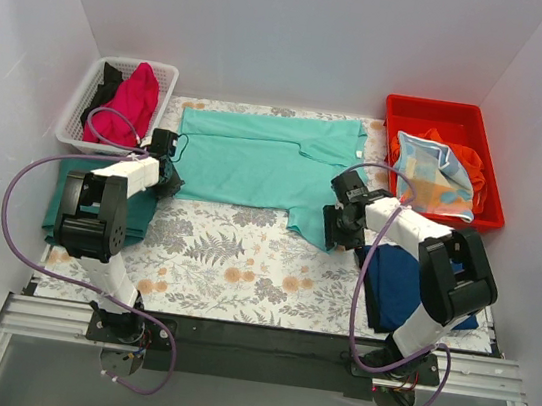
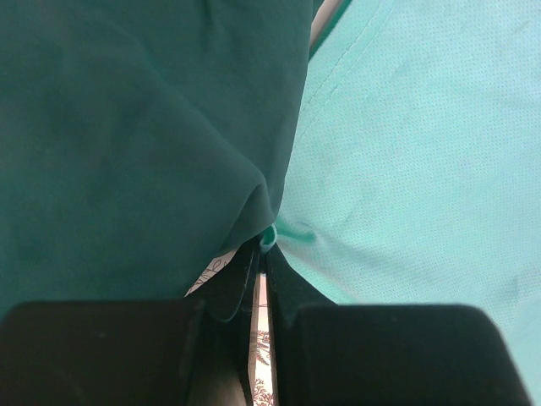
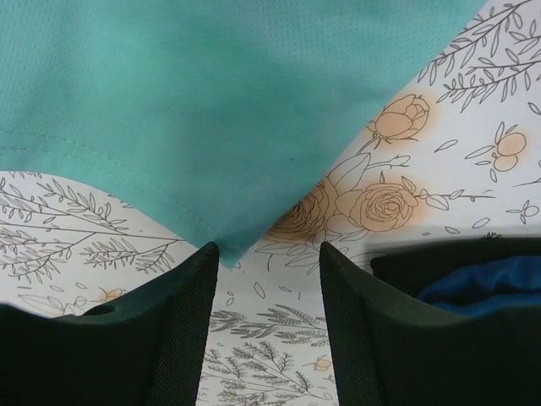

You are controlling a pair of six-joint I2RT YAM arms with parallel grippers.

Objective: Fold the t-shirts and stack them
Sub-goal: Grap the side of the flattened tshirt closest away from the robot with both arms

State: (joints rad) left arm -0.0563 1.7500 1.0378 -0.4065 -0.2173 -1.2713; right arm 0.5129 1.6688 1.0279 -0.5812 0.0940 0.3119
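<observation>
The floral table cover [image 1: 231,268] is overlaid at its far middle by the spread mint t-shirt [image 1: 267,162]. A dark green t-shirt [image 1: 60,209] is laid at the left. The mint shirt's left edge is pinched by the closed left gripper [image 2: 262,254]. Its near right corner is straddled by the right gripper [image 3: 266,279], spread wide and empty.

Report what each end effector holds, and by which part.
The left end effector pinches the mint t-shirt at its left edge; the right end effector is open, holding nothing.

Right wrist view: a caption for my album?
Open right gripper at a corner of the mint-green cloth t-shirt on a floral-printed cover.
</observation>
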